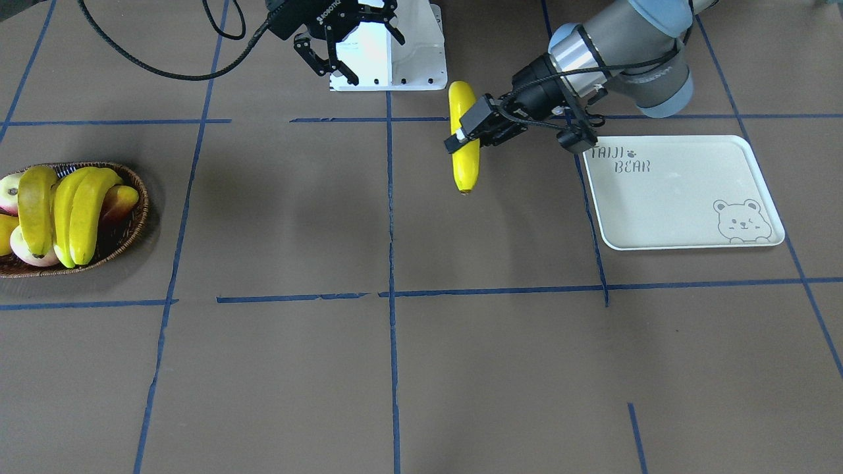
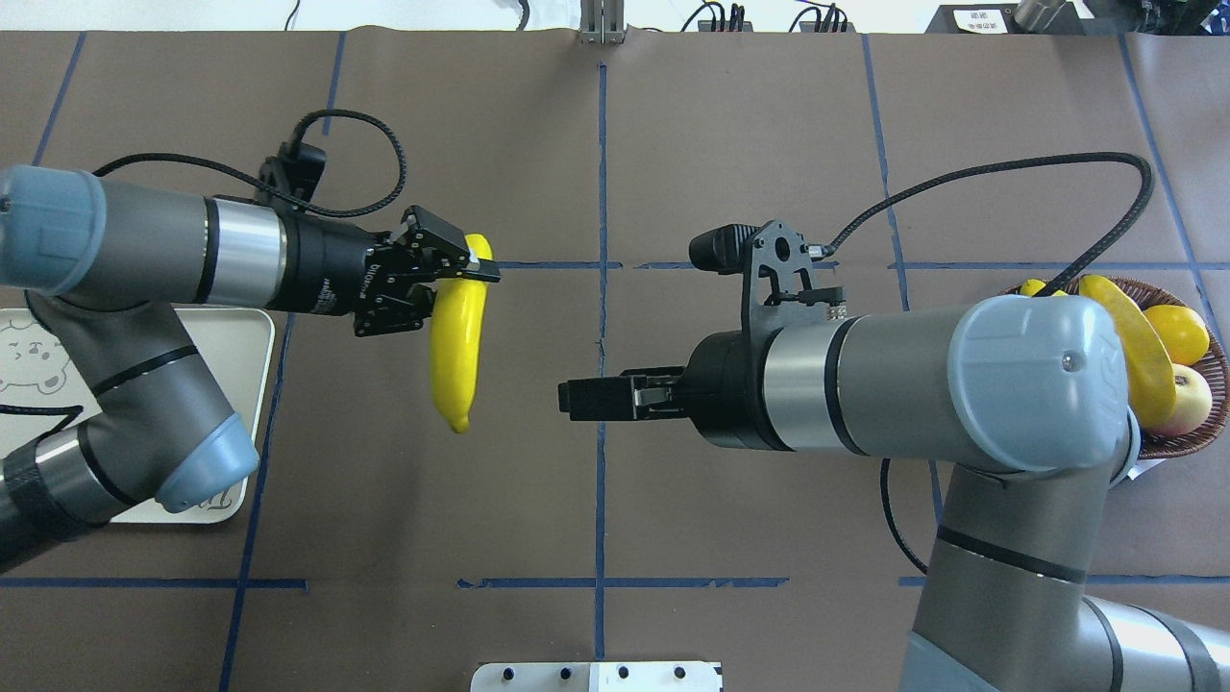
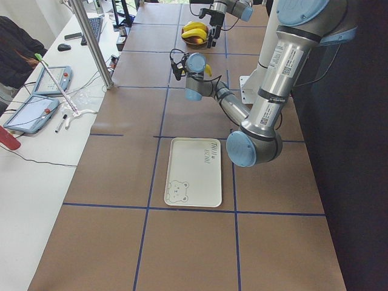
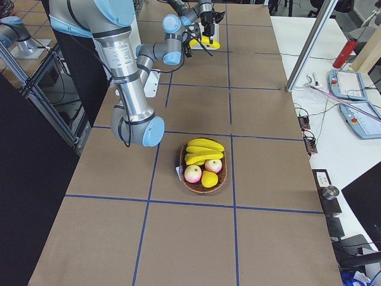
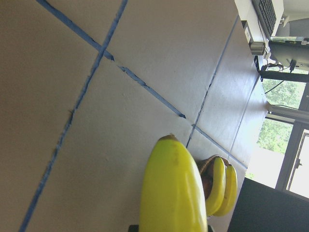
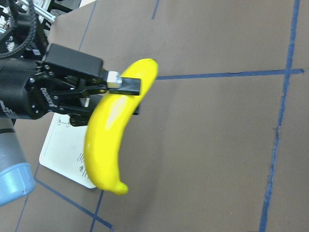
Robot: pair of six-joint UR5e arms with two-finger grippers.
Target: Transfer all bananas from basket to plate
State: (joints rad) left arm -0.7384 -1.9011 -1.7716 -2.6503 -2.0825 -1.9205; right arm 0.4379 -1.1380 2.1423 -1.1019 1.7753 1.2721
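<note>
My left gripper (image 2: 469,270) is shut on a yellow banana (image 2: 456,356) near its upper end and holds it above the table's middle; it also shows in the front view (image 1: 465,141) and the right wrist view (image 6: 113,130). My right gripper (image 2: 565,399) is open and empty, a short way to the banana's right, and shows in the front view (image 1: 374,60). Three more bananas (image 1: 72,207) lie in the brown wicker basket (image 1: 135,220) on my right side. The cream plate (image 1: 678,197) with the bear drawing lies bare on my left, partly under my left arm (image 2: 248,384).
The basket also holds apples (image 4: 193,173) and a round yellow fruit (image 2: 1178,333). Blue tape lines cross the brown table. The white robot base (image 1: 402,62) stands at the table's near edge. Tablets and cables lie on a side table (image 3: 36,109).
</note>
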